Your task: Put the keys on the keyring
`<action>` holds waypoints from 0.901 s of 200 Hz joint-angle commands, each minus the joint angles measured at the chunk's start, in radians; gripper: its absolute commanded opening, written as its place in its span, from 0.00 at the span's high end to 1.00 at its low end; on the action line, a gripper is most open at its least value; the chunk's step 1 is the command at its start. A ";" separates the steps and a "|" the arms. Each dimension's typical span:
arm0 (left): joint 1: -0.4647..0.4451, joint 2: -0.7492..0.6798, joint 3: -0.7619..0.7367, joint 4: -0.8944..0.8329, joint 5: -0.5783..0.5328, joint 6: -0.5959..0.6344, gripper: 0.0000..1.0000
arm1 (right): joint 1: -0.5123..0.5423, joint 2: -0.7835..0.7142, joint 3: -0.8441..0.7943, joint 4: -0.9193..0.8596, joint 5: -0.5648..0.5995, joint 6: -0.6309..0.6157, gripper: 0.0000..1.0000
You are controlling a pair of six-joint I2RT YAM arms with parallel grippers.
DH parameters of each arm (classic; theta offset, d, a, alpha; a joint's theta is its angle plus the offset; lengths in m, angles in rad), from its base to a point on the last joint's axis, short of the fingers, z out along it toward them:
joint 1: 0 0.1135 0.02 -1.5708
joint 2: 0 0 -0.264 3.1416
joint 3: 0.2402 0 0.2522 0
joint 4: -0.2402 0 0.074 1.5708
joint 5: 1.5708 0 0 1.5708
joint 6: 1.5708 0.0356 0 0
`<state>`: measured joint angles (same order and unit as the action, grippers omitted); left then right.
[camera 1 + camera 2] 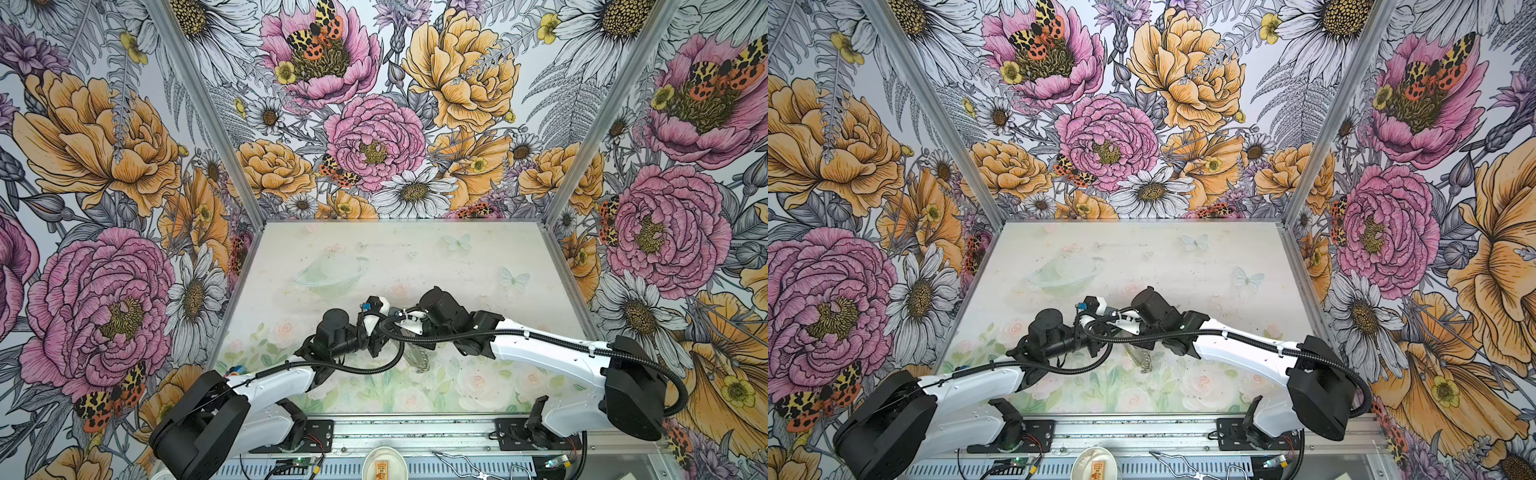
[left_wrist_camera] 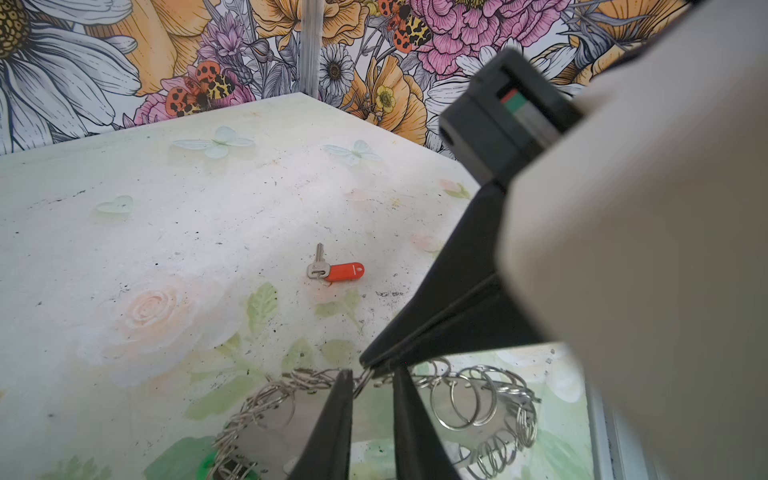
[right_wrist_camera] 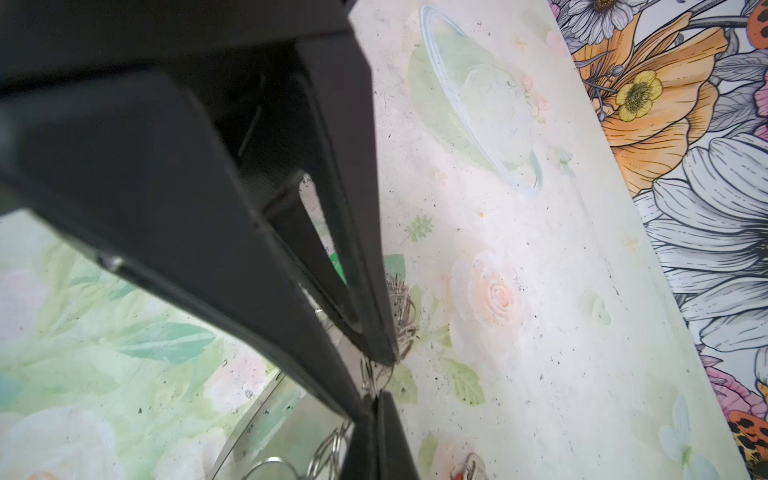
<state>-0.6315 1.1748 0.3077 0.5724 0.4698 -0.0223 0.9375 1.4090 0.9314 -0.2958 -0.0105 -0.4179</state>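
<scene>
Keyring (image 2: 274, 424) sits right at the tips of the left claw (image 2: 372, 370) and seems to be held up at a tilt above the table (image 2: 166, 232). Claw narrow, one finger on each side of the rim; gripping or only straddling, can't tell. Right claw (image 2: 364, 362) meets it tip to tip, pinched shut in among the small rings (image 2: 457, 405); whether one is caught, can't tell. Out past both tips, well apart from the ring: red key (image 2: 334, 271), flat on the table. Blade points straight away from the left claw; red cover lies crosswise, toward the right claw. Right claw looks nearer, so probably its pick.
</scene>
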 commanded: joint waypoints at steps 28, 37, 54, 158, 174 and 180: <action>-0.002 0.050 0.010 0.014 0.009 0.022 0.79 | 0.007 -0.003 0.032 0.017 -0.009 -0.005 1.00; -0.006 0.056 0.014 0.014 0.010 0.022 0.78 | 0.003 -0.006 0.030 0.018 -0.021 0.000 1.00; -0.013 0.067 0.015 0.031 -0.003 0.022 0.77 | -0.003 -0.006 0.029 0.020 -0.036 0.008 1.00; -0.012 0.163 -0.051 0.338 0.072 0.005 0.79 | -0.046 -0.040 -0.018 0.068 -0.116 0.048 1.00; -0.012 0.169 -0.050 0.347 0.088 0.028 0.85 | -0.047 -0.036 -0.017 0.069 -0.120 0.048 1.00; -0.012 0.172 -0.042 0.334 0.091 0.031 0.86 | -0.046 -0.036 -0.017 0.069 -0.122 0.047 1.00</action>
<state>-0.6434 1.3376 0.2661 0.8055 0.4923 -0.0341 0.8951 1.3933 0.9184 -0.2867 -0.1036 -0.3851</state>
